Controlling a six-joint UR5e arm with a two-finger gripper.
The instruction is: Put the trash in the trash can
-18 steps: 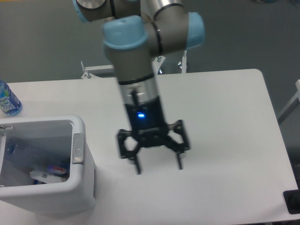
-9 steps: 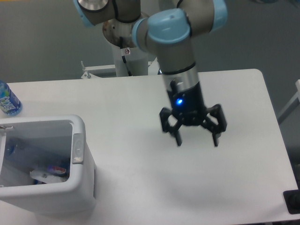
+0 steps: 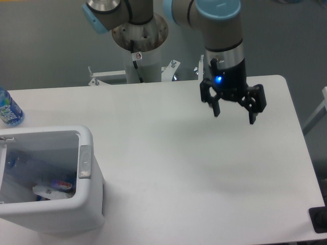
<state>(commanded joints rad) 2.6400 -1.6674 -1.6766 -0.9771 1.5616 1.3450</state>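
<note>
The white trash can (image 3: pixel 91 204) stands at the front left corner of the table, its grey tab (image 3: pixel 84 162) facing right. Inside it lie the trash: a clear bluish crinkled bottle (image 3: pixel 30 166) and a small white paper packet with dark print (image 3: pixel 53 189). My gripper (image 3: pixel 234 116) hangs open over the far right part of the table, well away from the bin, with nothing between its fingers.
A bottle with a blue label (image 3: pixel 8 108) stands at the table's left edge behind the bin. The arm's base column (image 3: pixel 140 56) rises behind the table. A dark object (image 3: pixel 319 219) sits at the front right corner.
The gripper has travelled from the table's middle, near the bin, back and to the right toward the far right side. It stayed open and empty. The bin's contents did not move.
</note>
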